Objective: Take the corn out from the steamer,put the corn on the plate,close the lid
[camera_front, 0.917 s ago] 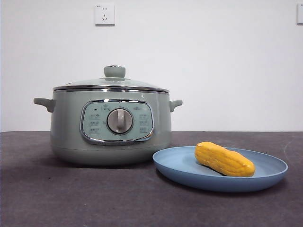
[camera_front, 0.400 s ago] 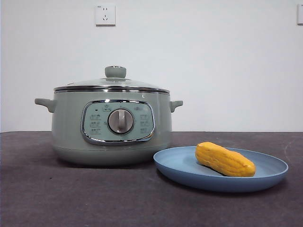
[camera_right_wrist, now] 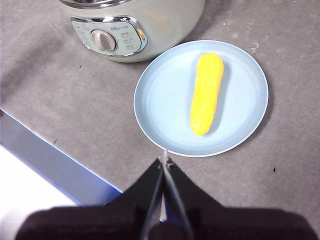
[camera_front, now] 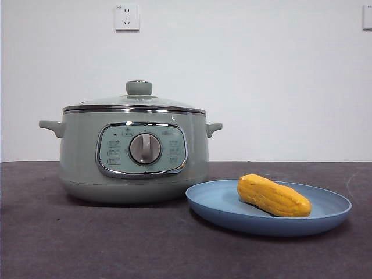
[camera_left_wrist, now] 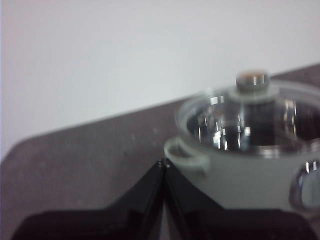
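Steamer [camera_front: 133, 154] stands on the dark grey bench [camera_front: 87, 244], control panel and silver dial facing the front camera, a small handle on each side. Lid [camera_front: 135, 102] is seated on the pot, chrome rim flush with the pot's top edge, green knob upright at centre. Plate [camera_front: 232, 212] lies on the bench just beside the steamer, on the side away from the pot's far handle; in the front view its near rim overlaps the pot's base, but I cannot tell whether they touch. Corn [camera_front: 273, 196] lies flat on the plate, lengthwise and slightly off centre, tapered end toward the plate's outer rim; the right wrist view shows it fully within the plate's edge. Left claw [camera_left_wrist: 164, 162] is pressed together, empty, hanging near the steamer's side handle and apart from it; picture is blurred. Right claw [camera_right_wrist: 164, 161] is also pressed together, empty, held high above the bench with its tips over the plate's rim in that view, well apart from the corn. White wall behind carries a socket [camera_front: 127, 17].
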You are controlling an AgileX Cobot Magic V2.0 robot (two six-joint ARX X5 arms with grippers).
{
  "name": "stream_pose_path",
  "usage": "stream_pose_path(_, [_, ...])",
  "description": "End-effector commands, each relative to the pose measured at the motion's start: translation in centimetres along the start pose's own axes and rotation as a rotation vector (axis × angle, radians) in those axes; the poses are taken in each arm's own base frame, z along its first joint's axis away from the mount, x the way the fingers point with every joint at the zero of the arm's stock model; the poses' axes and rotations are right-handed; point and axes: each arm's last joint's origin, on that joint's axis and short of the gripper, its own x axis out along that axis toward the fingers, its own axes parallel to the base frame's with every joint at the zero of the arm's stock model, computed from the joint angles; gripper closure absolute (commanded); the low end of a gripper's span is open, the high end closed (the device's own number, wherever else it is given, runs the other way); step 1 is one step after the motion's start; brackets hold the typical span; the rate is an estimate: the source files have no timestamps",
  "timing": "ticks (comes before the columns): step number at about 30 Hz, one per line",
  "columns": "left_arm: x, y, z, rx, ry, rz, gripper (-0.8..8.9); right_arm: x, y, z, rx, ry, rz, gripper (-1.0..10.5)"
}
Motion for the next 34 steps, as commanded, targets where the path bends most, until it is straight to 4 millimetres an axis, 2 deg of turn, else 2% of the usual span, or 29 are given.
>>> stream_pose_path(1, [0.0, -0.3, -1.9, 0.007, 0.007, 0.006, 8.17, 0.1, 0.0, -0.1, 0.005, 0.002, 0.001, 9.5])
stream_pose_path(11, [-0.2, -0.9, -6.2, -0.063, 0.032, 0.064, 8.17, 0.1, 0.0, -0.1, 0.005, 0.002, 0.001, 9.5])
stream_pose_path(15, [-0.2, -1.1, -7.4, -0.106, 0.130, 0.069, 8.17, 0.1, 0.0, -0.1, 0.005, 0.002, 0.002, 9.5])
stream_pose_path(34, [-0.2, -1.1, -7.4, -0.122, 0.131, 0.069, 8.17, 0.1, 0.0, -0.1, 0.005, 0.002, 0.001, 9.5])
